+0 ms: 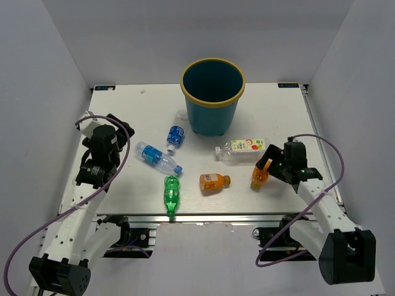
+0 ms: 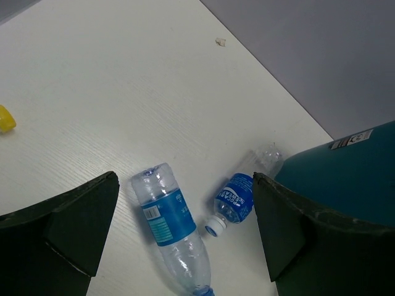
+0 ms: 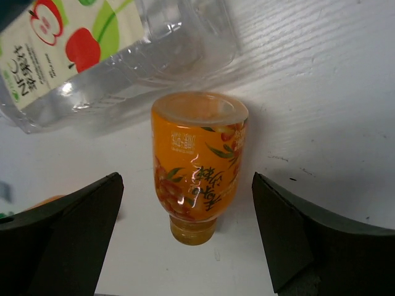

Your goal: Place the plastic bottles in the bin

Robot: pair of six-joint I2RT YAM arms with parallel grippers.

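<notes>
Top view: bin (image 1: 213, 95) stands at the far middle of the desk (image 1: 123, 111), nothing visible inside it; all six bottles lie on the desk. Two blue-label bottles (image 1: 158, 157) sit left of the bin, green bottle (image 1: 170, 193) near the front edge, one orange bottle (image 1: 213, 182) centre front, fruit-label bottle (image 1: 242, 148) right of centre, w/ the second orange bottle (image 1: 259, 175) just in front of it. Right claw (image 1: 269, 166) hangs over that second orange bottle; left claw (image 1: 106, 151) is near the left edge, well apart from the blue pair. Left wrist view: left claw (image 2: 185, 237) spread wide, empty, blue-label bottles between its fingers but further off, bin wall at right. Right wrist view: right claw (image 3: 185, 237) also wide open, holding nothing, orange bottle (image 3: 196, 166) centred between the fingers, cap away from the camera, fruit-label bottle (image 3: 117, 55) touching or nearly touching its base. Step in hand looks like the right arm's pick. Best approach: descend straight, close across the body mid-label, not the cap; keep the fingers clear of the fruit-label bottle so it isn't nudged. Round bottle may roll, so close squarely.
</notes>
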